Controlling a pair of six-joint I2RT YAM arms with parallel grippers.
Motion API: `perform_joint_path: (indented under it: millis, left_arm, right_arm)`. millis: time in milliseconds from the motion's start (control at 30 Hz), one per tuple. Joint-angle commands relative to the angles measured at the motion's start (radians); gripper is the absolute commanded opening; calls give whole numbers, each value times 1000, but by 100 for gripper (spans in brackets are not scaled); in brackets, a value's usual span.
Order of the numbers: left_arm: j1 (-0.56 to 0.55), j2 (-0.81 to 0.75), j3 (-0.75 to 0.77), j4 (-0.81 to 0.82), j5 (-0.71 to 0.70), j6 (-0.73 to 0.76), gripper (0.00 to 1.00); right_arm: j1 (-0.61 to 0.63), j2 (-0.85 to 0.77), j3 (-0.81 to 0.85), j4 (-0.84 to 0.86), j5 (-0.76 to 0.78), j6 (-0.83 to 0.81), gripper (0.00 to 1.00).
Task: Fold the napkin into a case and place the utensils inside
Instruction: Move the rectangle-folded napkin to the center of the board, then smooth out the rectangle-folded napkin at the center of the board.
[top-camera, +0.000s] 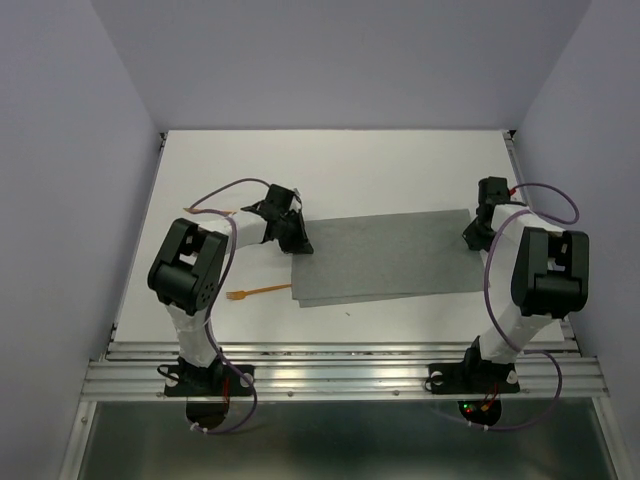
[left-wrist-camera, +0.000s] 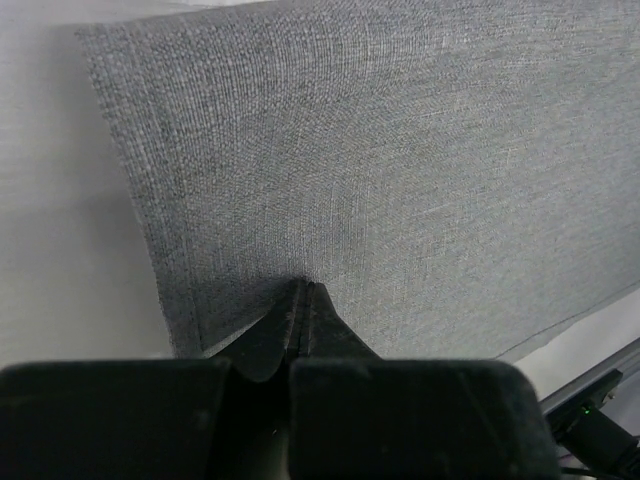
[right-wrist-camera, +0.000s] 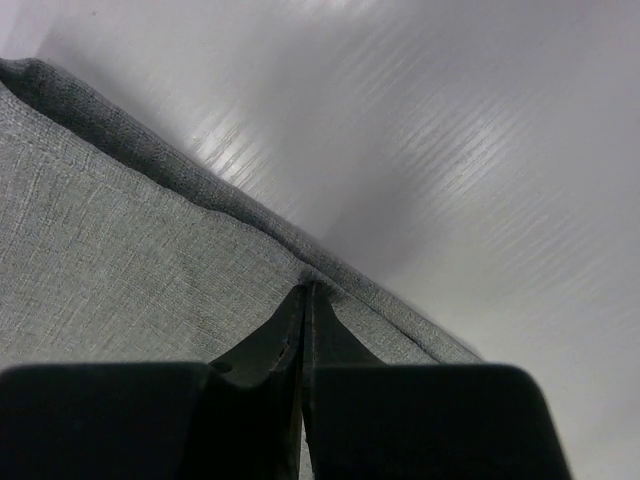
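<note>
White bench (top-camera: 400, 160) carries the grey napkin (top-camera: 390, 258) mid-frame; your left gripper (top-camera: 298, 243) is clamped on its left edge, your right gripper (top-camera: 472, 237) on its right edge; 1 orange fork (top-camera: 258, 292) lies lower left.

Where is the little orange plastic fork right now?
In the top view, the thin orange plastic fork lies on the white table, on the left side, just beside the near left corner of the grey cloth napkin.

One grey napkin (top-camera: 385, 258), one orange fork (top-camera: 262, 291), one more orange piece (top-camera: 210, 212) (partly under a cable (top-camera: 240, 182)).
</note>
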Motion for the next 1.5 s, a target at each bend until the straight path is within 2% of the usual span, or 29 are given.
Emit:
perform_joint_path:
  millis: [0,200,367,500,600,733,767,800,900,1000,1133,1167,1233,1333,1467]
  left_arm:
    - [-4,40,55,-3,-26,-6,0]
    - [19,119,116,-30,-73,-12,0]
    - [64,226,313,-90,-99,33,0]
    - [91,291,500,-139,-115,57,0]
    - [98,288,580,-167,-115,72,0]
    - [98,201,594,-213,-133,96,0]
    - [98,186,588,-220,-147,101,0]
    - [99,169,577,-230,-155,106,0]
    - [101,74,456,-225,-176,101,9]
    - [101,-29,257,-207,-168,74,25]
    - [94,-107,68,-152,-144,17,39]
    - [82,-136,42,-147,-145,-3,41]
    - [65,-175,-27,-128,-150,-22,44]
    - [39,-195,-77,-110,-133,-52,44]
    - [25,-206,-109,-119,-185,-77,44]
  right_arm:
    - [-4,15,-31,47,26,11,1]
    - [-4,36,-103,99,-32,44,1]
    - [-4,92,-51,123,-72,71,1]
    - [-4,159,65,108,-93,87,1]
    - [-4,159,151,87,-136,87,1]
    - [-4,89,187,80,-213,66,3]
    - [-4,48,184,80,-236,63,4]
    - [-4,23,171,80,-253,51,9]
    - [-4,-75,101,91,-322,-1,15]
    - [-4,-178,-11,91,-333,-21,20]
    - [-4,-279,-132,88,-331,-29,22]
    - [-4,-295,-148,84,-336,-31,25]
    - [-4,-330,-172,64,-334,-37,26]
    - [-4,-364,-188,53,-325,-44,27]
    - [-4,-364,-185,44,-322,-48,27]
